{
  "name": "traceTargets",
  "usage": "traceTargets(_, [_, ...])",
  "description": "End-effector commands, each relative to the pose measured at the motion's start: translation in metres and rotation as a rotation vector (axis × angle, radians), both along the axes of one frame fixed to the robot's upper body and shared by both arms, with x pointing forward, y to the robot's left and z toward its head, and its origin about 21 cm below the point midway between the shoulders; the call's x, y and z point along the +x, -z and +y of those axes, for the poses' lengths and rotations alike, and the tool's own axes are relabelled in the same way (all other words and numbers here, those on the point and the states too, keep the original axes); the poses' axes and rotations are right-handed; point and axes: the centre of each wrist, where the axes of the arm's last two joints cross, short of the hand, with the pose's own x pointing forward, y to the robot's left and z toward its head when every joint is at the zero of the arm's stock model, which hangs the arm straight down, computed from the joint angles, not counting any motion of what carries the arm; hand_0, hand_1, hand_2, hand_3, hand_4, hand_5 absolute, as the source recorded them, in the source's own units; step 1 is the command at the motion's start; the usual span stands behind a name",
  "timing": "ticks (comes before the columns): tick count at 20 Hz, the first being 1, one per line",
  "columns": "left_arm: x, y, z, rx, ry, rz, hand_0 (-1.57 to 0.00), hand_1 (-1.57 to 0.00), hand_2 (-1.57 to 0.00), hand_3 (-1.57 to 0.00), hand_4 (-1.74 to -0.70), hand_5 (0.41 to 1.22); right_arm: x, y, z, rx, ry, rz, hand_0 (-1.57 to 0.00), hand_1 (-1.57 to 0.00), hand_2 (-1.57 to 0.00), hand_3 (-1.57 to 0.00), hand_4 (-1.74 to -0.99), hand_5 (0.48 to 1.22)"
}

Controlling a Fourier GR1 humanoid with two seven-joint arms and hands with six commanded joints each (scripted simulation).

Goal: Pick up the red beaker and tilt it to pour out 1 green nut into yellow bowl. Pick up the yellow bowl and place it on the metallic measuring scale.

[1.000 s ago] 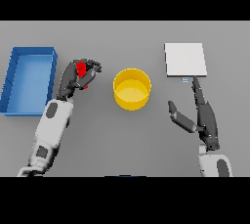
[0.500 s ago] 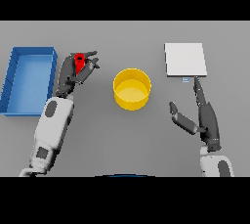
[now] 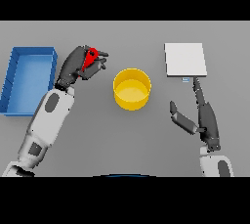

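Note:
My left hand [image 3: 77,64] is curled round the red beaker [image 3: 91,57], holding it above the table to the left of the yellow bowl [image 3: 132,88]. The beaker is tilted, its mouth leaning toward the bowl; most of it is hidden by my fingers. I cannot make out a green nut. The bowl stands at the table's middle. The metallic measuring scale [image 3: 185,59], a flat pale square, lies at the back right. My right hand [image 3: 205,115] rests open on the table just in front of the scale, fingers straight and pointing at it.
A blue bin [image 3: 28,78] stands at the left edge, beside my left forearm.
My left hand has lifted the red beaker, carried it up and right toward the bowl, and tilted it more. The right hand has not moved.

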Motion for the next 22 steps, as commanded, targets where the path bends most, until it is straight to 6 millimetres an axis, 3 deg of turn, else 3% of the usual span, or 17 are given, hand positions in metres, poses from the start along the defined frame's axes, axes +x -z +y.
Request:
traceTargets(1, [0.0, -0.002, -0.001, 0.026, 0.005, 0.001, -1.56, -1.56, -1.56, -1.56, -1.73, 1.111, 0.0, 0.0, 0.001, -0.001, -0.002, 0.007, 0.0, 0.0, 0.0, 0.0, -1.256, 0.678])
traceTargets(3, [0.0, -0.008, -0.005, 0.086, 0.015, -0.003, -1.57, -1.57, -1.57, -1.56, -1.73, 1.114, 0.0, 0.0, 0.004, 0.005, -0.009, 0.008, 0.0, 0.0, 0.0, 0.0, -1.254, 0.68])
traceTargets(9, [0.007, -0.026, -0.027, 0.546, 0.07, -0.081, -1.57, -1.57, -1.57, -1.57, -1.74, 1.127, 0.0, -0.007, 0.007, 0.017, -0.007, 0.005, 0.0, 0.0, 0.0, 0.0, -1.256, 0.69])
traceTargets(14, [0.011, -0.031, -0.042, 0.835, 0.139, -0.163, -1.57, -1.57, -1.57, -1.57, -1.74, 1.19, -0.005, -0.005, 0.006, 0.023, -0.02, 0.004, 0.0, 0.0, 0.0, 0.0, -1.274, 0.704])
traceTargets(16, [0.015, -0.037, -0.045, 0.928, 0.189, -0.197, -1.57, -1.57, -1.57, -1.57, -1.65, 1.201, -0.002, -0.005, 0.011, 0.028, -0.016, 0.011, 0.0, 0.0, 0.0, 0.0, -1.284, 0.705])
traceTargets(17, [0.016, -0.041, -0.048, 0.973, 0.214, -0.209, -1.57, -1.57, -1.57, -1.57, -1.67, 1.205, -0.004, -0.002, 0.009, 0.037, -0.013, 0.005, 0.0, 0.0, 0.0, 0.0, -1.283, 0.702])
traceTargets(21, [0.021, -0.052, -0.071, 1.181, 0.33, -0.257, -1.57, -1.57, -1.57, -1.28, -1.7, 1.215, -0.001, 0.0, 0.007, 0.07, 0.003, 0.008, 0.0, 0.0, 0.0, 0.0, -1.292, 0.678])
traceTargets(22, [0.02, -0.051, -0.076, 1.224, 0.374, -0.266, -1.57, -1.57, -1.57, -1.34, -1.71, 1.216, 0.001, -0.002, 0.007, 0.077, 0.007, 0.0, 0.0, 0.0, 0.0, 0.0, -1.294, 0.672])
